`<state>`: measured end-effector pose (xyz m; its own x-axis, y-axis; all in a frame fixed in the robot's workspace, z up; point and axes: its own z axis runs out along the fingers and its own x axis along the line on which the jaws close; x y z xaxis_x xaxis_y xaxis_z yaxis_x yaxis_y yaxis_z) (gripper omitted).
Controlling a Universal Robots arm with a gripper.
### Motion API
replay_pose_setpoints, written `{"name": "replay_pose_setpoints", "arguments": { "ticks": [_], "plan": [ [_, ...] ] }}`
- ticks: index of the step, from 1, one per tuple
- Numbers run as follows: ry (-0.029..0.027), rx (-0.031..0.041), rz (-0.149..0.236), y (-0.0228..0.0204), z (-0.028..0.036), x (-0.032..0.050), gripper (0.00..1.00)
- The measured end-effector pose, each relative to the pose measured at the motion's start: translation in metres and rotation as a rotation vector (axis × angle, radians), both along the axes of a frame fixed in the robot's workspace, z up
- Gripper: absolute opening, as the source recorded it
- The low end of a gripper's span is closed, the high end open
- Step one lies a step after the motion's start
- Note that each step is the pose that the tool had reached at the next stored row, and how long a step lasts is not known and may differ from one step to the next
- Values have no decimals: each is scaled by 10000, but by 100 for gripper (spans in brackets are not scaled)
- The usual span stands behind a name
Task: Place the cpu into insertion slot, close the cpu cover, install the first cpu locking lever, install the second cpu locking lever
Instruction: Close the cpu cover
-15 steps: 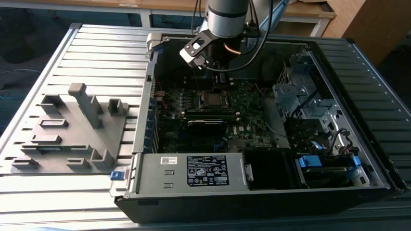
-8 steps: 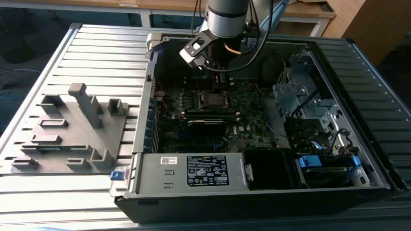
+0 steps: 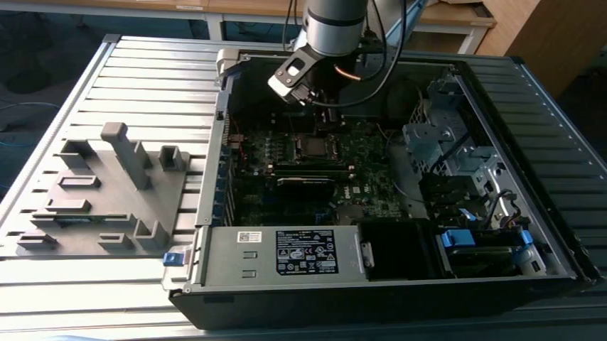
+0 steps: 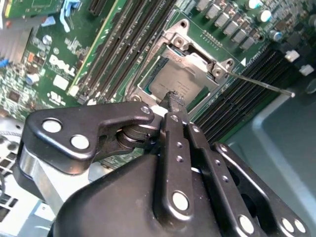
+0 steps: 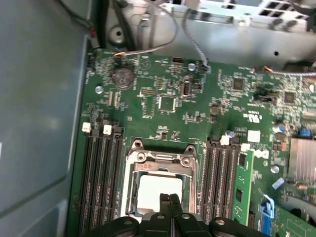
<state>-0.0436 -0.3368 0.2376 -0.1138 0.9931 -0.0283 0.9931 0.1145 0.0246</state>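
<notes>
Along the near edge of the open computer case (image 3: 379, 302) sits the power supply (image 3: 284, 252) with its label. A grey fixture (image 3: 104, 192) lies on the ribbed table (image 3: 142, 71), beside the case on the exterior view's left. Farther in, near the middle of the green motherboard (image 5: 148, 103), is the insertion slot (image 3: 311, 147), flanked on two sides by long black memory slots (image 5: 103, 173). The cpu (image 5: 153, 190) is seated in the slot, silvery top up. The cpu cover (image 5: 160, 170) appears to lie flat around it, the chip showing through its window. A thin locking lever (image 4: 261, 83) juts from one corner of the socket, out over the memory slots (unlatched, by its angle). Directly over the cpu hangs the gripper (image 5: 170, 198), its fingers pressed together with nothing between them; whether the tip touches the chip cannot be told. Toward the far edge of the board lies a coin cell (image 5: 122, 77).
</notes>
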Motion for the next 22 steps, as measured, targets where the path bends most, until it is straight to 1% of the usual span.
{"name": "replay_pose_setpoints", "arguments": {
  "ticks": [6, 7, 13, 15, 16, 17, 19, 20, 22],
  "plan": [
    [0, 0, 1014, 0, -3, 0, 11],
    [0, 0, 1117, 0, -3, 0, 11],
    [0, 0, 1145, 0, -3, 0, 11],
    [0, 0, 1305, 0, -3, 0, 11],
    [0, 0, 1451, 0, -3, 0, 11],
    [0, 0, 1754, 0, -3, 0, 11],
    [0, 0, 2060, 0, -3, 0, 11],
    [-1, 1, 2380, 0, -3, 0, 11],
    [0, 1, 2687, 0, -3, 0, 11]
  ]
}}
